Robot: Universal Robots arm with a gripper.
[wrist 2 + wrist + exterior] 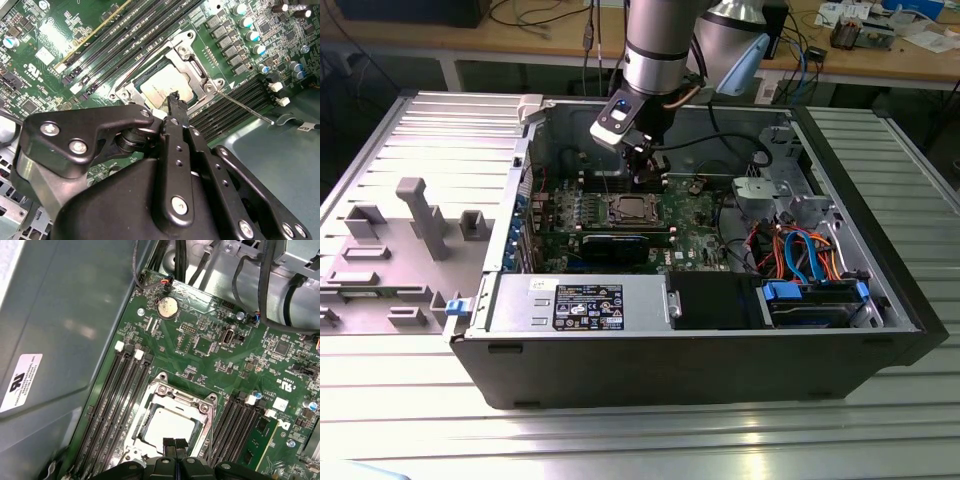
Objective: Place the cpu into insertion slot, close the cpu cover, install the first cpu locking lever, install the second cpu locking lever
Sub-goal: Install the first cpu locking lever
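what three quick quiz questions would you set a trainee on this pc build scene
1. True or false: the cpu cover lies flat over the cpu.
2. The fingertips of the hand are: A spread wide, B closed together, C gripping a cable.
3. What long parts flank the cpu on both sides?
Key: 1 true; 2 B; 3 the memory slots.

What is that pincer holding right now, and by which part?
Nothing. The pincer is shut with no object between its tips, poised over the cpu.
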